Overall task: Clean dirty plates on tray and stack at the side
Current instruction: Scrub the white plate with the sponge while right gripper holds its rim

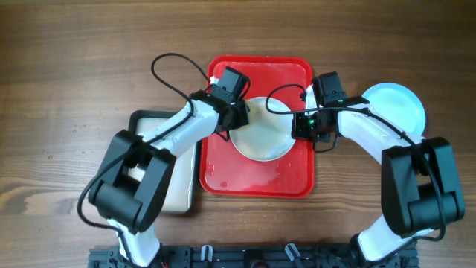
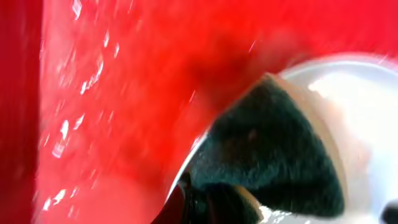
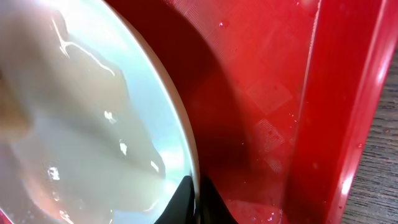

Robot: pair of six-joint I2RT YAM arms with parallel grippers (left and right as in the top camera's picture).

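Observation:
A white plate point(image 1: 260, 134) is held tilted over the wet red tray point(image 1: 256, 175). My right gripper point(image 1: 301, 125) is shut on the plate's right rim; in the right wrist view the rim point(image 3: 186, 149) runs between my fingers point(image 3: 198, 202). My left gripper point(image 1: 236, 119) is at the plate's left edge, shut on a dark green sponge point(image 2: 273, 149) pressed against the plate point(image 2: 360, 112). A light blue plate point(image 1: 398, 108) lies on the table to the right of the tray. The third plate is out of view.
A metal pan with a pale inside point(image 1: 182, 186) sits left of the tray, mostly under my left arm. The tray floor point(image 3: 267, 106) is wet, with a raised rim point(image 3: 348, 124) at the right. Wooden table lies all around.

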